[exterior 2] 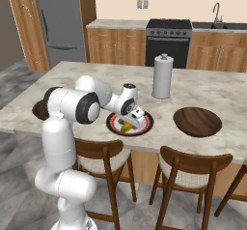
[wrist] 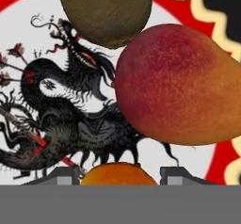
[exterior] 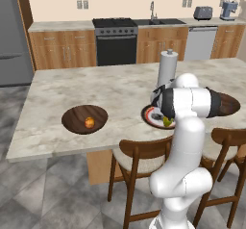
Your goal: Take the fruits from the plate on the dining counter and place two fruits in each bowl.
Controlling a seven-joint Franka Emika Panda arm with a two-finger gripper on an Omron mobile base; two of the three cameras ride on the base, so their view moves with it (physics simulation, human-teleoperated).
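The red-rimmed plate (exterior: 149,116) (exterior 2: 146,119) (wrist: 33,35) lies on the dining counter (exterior: 72,86) between two dark wooden bowls. My gripper (exterior 2: 131,123) (wrist: 120,175) is down on the plate, its fingertips (wrist: 66,175) pressed against both sides of a yellow-green fruit (exterior: 167,122) (exterior 2: 126,127) (wrist: 118,173). Just past it on the plate lie a red fruit (wrist: 179,84) and a brown fruit (wrist: 106,11). The left bowl (exterior: 77,120) (exterior 2: 37,110) holds an orange fruit (exterior: 89,122). The right bowl (exterior: 231,104) (exterior 2: 198,122) shows nothing inside it.
A tall paper towel roll (exterior: 168,67) (exterior 2: 162,77) stands on the counter just behind the plate. Wooden chairs (exterior: 144,158) (exterior 2: 188,166) are tucked under the counter's near edge. My arm covers part of the plate in the left base view.
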